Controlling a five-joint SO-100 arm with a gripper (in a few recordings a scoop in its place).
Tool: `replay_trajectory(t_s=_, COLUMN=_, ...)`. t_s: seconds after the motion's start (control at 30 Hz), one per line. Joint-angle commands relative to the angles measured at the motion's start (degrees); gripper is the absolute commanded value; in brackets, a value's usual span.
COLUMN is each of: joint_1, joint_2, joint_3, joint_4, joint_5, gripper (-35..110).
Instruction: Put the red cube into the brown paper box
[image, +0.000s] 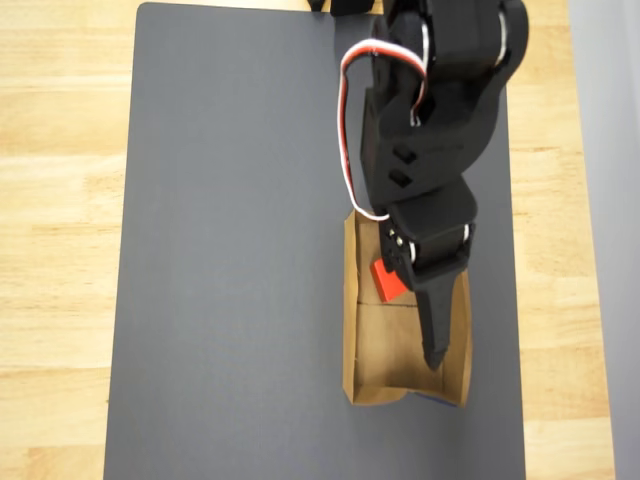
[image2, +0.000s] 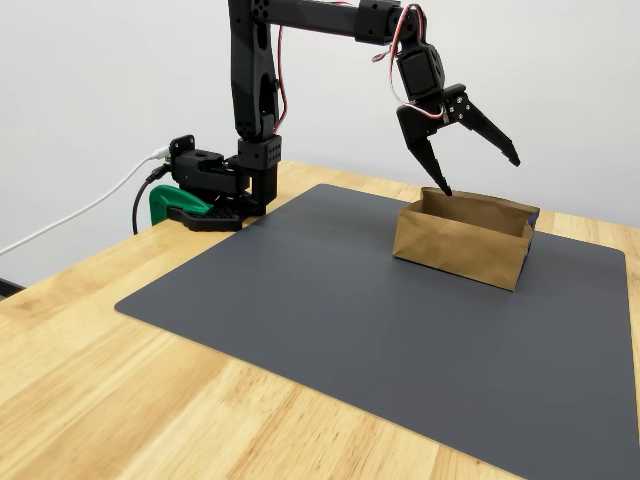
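The red cube (image: 388, 280) lies inside the brown paper box (image: 351, 330), in its upper half in the overhead view, partly covered by the arm. In the fixed view the box (image2: 460, 245) stands on the right part of the mat and its walls hide the cube. My gripper (image2: 480, 175) hangs above the box, open wide, with nothing between its fingers. One fingertip (image2: 444, 189) dips near the box's far rim; the other points down to the right. In the overhead view the gripper (image: 418, 305) is over the box, one finger (image: 434, 340) reaching along it.
A dark grey mat (image: 230, 250) covers the wooden table (image: 60, 200). The arm's base and a green clamp (image2: 180, 203) sit at the table's back left edge in the fixed view, with a white cable running off the side.
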Motion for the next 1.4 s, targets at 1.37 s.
replay_trajectory(t_s=1.37, joint_1=13.01, joint_2=86.92, joint_3=63.63, joint_4=-1.49, joint_5=1.32, gripper=0)
